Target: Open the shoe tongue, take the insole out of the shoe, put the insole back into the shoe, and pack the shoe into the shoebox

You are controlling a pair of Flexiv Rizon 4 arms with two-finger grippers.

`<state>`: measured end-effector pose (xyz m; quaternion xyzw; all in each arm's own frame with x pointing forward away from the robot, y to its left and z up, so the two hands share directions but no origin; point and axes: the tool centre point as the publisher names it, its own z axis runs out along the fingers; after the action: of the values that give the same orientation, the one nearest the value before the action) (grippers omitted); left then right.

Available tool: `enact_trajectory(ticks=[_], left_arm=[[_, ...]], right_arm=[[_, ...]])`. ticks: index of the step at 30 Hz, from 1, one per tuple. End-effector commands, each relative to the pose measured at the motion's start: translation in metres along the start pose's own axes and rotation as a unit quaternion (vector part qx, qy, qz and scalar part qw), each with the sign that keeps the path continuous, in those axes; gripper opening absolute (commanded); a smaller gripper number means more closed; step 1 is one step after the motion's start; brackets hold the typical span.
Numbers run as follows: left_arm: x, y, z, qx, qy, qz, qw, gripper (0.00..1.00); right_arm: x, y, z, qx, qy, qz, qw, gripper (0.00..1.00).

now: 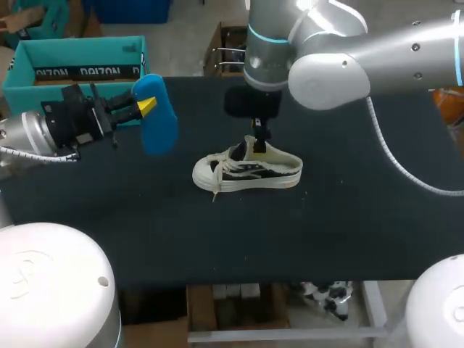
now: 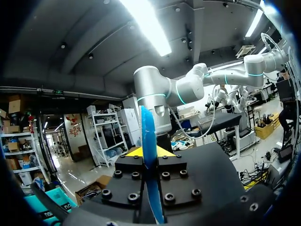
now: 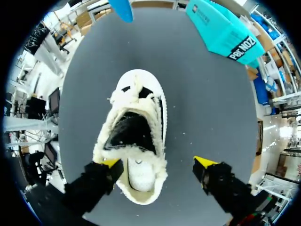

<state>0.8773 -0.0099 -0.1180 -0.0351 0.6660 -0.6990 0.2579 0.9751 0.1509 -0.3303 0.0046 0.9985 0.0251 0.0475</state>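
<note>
Left gripper (image 1: 145,106) clamped on blue insole (image 1: 156,119), held up at far left beside teal shoebox (image 1: 72,54). Right gripper (image 3: 157,164) spread wide over shoe (image 3: 136,141) heel (one fingertip (image 3: 110,163) against fleece collar).

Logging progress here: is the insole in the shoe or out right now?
Out. The left gripper holds the blue insole aloft, well apart from the shoe.
</note>
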Motion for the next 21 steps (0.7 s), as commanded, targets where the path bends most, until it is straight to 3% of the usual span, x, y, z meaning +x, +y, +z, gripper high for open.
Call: enact_trajectory(ticks=[1, 4, 6, 21], left_arm=[[0.004, -0.002, -0.001, -0.005, -0.024, 0.001, 1.0, 0.0], [0.004, 0.0, -0.002, -0.008, -0.025, 0.001, 1.0, 0.0], [0.004, 0.001, -0.003, -0.009, -0.025, 0.0, 1.0, 0.0], [-0.005, 0.002, -0.001, -0.005, -0.015, 0.005, 1.0, 0.0]], right_arm=[[-0.004, 0.005, 0.007, 0.053, 0.003, 0.005, 0.999, 0.47], [-0.005, 0.004, 0.01, 0.056, 0.007, 0.008, 0.998, 0.09], [-0.005, 0.003, 0.012, 0.057, 0.009, 0.01, 0.998, 0.0], [0.001, -0.007, 0.006, 0.089, 0.005, 0.076, 0.993, 0.0]])
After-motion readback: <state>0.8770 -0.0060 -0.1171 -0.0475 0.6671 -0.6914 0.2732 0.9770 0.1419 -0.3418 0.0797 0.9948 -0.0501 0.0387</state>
